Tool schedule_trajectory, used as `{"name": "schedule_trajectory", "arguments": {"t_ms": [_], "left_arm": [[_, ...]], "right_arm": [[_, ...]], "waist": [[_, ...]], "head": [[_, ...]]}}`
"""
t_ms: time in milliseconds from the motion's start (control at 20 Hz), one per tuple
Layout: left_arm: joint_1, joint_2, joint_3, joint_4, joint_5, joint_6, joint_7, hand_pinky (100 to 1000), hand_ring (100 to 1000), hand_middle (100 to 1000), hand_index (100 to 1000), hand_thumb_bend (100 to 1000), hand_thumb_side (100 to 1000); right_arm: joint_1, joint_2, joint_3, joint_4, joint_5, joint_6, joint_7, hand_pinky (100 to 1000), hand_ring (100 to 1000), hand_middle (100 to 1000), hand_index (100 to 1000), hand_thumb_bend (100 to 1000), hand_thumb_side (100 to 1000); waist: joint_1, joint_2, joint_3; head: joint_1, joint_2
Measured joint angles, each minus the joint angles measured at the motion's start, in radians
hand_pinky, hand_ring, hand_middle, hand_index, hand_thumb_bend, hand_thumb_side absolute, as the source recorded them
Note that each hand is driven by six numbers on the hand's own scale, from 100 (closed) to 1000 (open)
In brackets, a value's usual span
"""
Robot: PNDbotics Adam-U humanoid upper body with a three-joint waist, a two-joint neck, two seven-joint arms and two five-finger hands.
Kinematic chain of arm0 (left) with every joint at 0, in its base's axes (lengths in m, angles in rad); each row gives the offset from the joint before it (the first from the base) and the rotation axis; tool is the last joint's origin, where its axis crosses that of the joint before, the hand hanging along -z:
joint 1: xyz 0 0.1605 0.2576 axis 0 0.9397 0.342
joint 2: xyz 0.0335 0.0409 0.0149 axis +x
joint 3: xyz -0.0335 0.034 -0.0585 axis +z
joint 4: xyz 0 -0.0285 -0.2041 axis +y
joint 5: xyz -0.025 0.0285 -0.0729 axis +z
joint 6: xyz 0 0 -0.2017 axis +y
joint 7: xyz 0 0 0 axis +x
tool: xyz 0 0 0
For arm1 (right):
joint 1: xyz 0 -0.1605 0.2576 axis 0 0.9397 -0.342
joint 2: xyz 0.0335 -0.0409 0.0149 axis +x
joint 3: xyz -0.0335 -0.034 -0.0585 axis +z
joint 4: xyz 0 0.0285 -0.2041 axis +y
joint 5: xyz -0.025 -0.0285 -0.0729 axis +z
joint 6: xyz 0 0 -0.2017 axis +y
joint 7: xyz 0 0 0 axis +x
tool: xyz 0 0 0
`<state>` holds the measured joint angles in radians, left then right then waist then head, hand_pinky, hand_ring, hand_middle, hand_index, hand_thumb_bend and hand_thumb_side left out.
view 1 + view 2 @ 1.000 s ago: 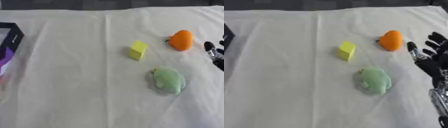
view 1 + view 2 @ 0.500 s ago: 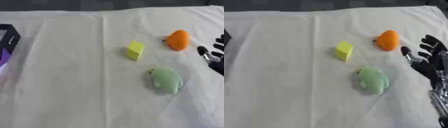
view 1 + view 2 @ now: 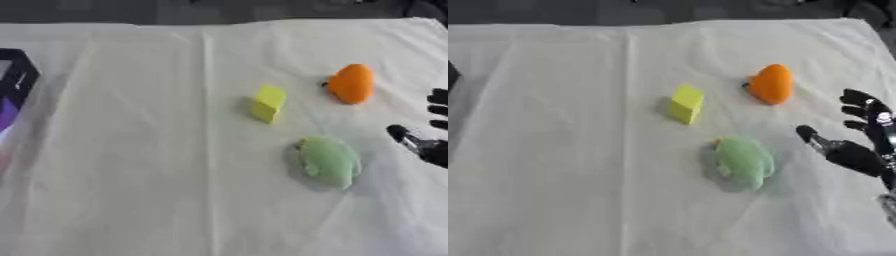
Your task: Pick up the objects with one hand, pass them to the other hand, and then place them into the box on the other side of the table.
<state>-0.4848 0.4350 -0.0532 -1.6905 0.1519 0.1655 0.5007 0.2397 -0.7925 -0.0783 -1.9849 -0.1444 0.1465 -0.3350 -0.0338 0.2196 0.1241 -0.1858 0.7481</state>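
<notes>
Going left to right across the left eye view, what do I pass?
Box → yellow block → green object → orange object → right hand.

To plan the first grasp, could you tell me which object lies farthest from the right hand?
The yellow block; the orange object and green object both lie closer to the right hand.

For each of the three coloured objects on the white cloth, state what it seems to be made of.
Yellow block: probably foam or plastic, matte, flat faces and sharp edges. Orange rounded object: perhaps smooth plastic; its look leaves this open. Pale green lumpy object: likely soft plush or foam, uneven outline.
</notes>
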Motion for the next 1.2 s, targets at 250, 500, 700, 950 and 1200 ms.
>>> {"name": "schedule_trajectory", "arguments": {"t_ms": [250,500,700,950,1200], "left_arm": [[0.003,0.018,0.0,0.0,0.002,0.005,0.0,746,666,714,819,100,791],[0.002,0.046,0.0,-0.003,0.007,0.009,-0.003,747,667,715,819,100,782],[0.007,0.064,0.0,-0.012,0.011,0.014,-0.006,747,667,715,818,100,787],[0.028,0.074,0.0,-0.012,0.013,0.021,-0.004,748,666,715,818,100,786],[0.048,0.093,0.0,-0.006,0.013,0.026,0.001,749,667,715,819,100,786]], "right_arm": [[-0.004,-0.126,0.024,0.0,-0.006,0.029,0.074,843,883,854,901,648,275],[-0.031,-0.244,0.013,0.0,-0.047,0.051,0.146,845,884,856,906,648,290],[-0.078,-0.315,0.013,-0.001,-0.09,0.079,0.183,849,885,859,912,652,300],[-0.142,-0.394,0.045,-0.003,-0.109,0.133,0.231,845,874,854,923,659,322],[-0.202,-0.448,0.11,-0.004,-0.13,0.205,0.274,827,858,843,921,710,322]], "waist": [[-0.004,0.0,-0.019],[-0.004,0.0,-0.024],[-0.004,0.0,-0.025],[-0.004,-0.009,-0.031],[-0.004,-0.015,-0.038]], "head": [[-0.003,0.002],[-0.009,0.006],[-0.012,0.007],[-0.017,0.009],[-0.02,0.016]]}}
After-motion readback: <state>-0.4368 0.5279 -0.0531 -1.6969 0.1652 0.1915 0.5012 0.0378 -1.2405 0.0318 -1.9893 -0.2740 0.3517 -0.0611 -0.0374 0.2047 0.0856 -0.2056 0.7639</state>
